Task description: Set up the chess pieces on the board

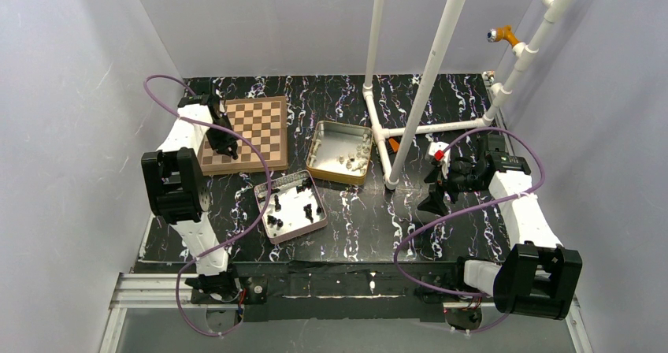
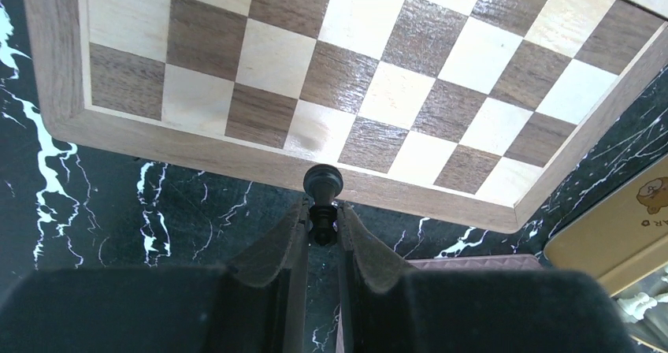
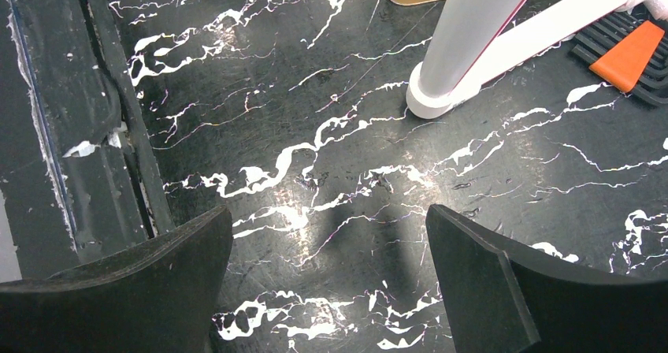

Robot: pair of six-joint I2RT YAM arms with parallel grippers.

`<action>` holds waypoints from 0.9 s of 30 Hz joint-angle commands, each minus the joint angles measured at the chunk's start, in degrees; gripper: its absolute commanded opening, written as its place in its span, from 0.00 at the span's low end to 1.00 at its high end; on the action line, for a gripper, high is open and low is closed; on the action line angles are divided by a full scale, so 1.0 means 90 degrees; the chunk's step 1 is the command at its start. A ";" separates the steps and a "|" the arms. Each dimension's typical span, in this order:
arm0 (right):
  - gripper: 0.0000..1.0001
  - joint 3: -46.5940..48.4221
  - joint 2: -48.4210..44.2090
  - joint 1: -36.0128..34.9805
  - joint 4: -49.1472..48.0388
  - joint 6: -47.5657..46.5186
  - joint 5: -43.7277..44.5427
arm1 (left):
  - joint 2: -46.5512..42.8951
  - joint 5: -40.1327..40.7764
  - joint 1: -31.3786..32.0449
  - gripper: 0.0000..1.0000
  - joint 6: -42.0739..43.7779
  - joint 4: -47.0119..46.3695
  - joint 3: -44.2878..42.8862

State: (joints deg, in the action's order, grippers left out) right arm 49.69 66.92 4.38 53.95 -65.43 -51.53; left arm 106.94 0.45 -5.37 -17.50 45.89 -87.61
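Black and slim with a round head, one piece (image 2: 323, 186) is pinched by its upper end between the left fingers (image 2: 293, 231), which are closed almost together on it. Its base shows against the near rim of the board (image 2: 358, 93); whether it touches the wood cannot be told. From above, that arm reaches over the board's near left part, and the board lies flat at the far left of the table (image 1: 362, 219). Just off the board's near right corner sits a shallow tin (image 1: 293, 195) with several more black pieces (image 1: 277, 204) in it. Beyond that, a gold tin (image 1: 331, 140) holds a few pale pieces (image 1: 352, 161). The right fingers (image 3: 185, 250) are spread wide with nothing between them, over bare table at the right, near the foot of a white pipe (image 3: 465, 38). Hex keys (image 3: 630, 61) in an orange holder lie just past the pipe.
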 commanded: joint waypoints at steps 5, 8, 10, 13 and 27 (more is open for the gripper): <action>1.00 0.0079 -0.0023 -0.0029 0.0074 -0.0127 -0.0080 | -0.0027 0.0248 0.0010 0.00 0.0137 -0.0054 -0.0184; 1.00 0.0065 -0.0023 -0.0034 0.0070 -0.0132 -0.0077 | 0.0062 0.0216 0.0008 0.00 0.0137 -0.0060 -0.0219; 1.00 0.0065 -0.0024 -0.0031 0.0070 -0.0128 -0.0077 | 0.0130 0.0209 0.0004 0.00 0.0146 -0.0045 -0.0273; 1.00 0.0050 -0.0023 -0.0030 0.0056 -0.0123 -0.0086 | 0.0254 0.0176 -0.0003 0.00 0.0157 -0.0011 -0.0375; 1.00 -0.0062 -0.0091 -0.0033 0.0011 -0.0064 -0.0071 | 0.0524 0.0194 0.0005 0.00 0.0116 0.0156 -0.0576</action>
State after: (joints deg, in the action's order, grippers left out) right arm 49.69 66.89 4.38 53.93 -65.95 -51.27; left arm 112.31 1.48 -5.39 -16.67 45.43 -90.78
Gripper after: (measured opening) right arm 1.000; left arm 0.140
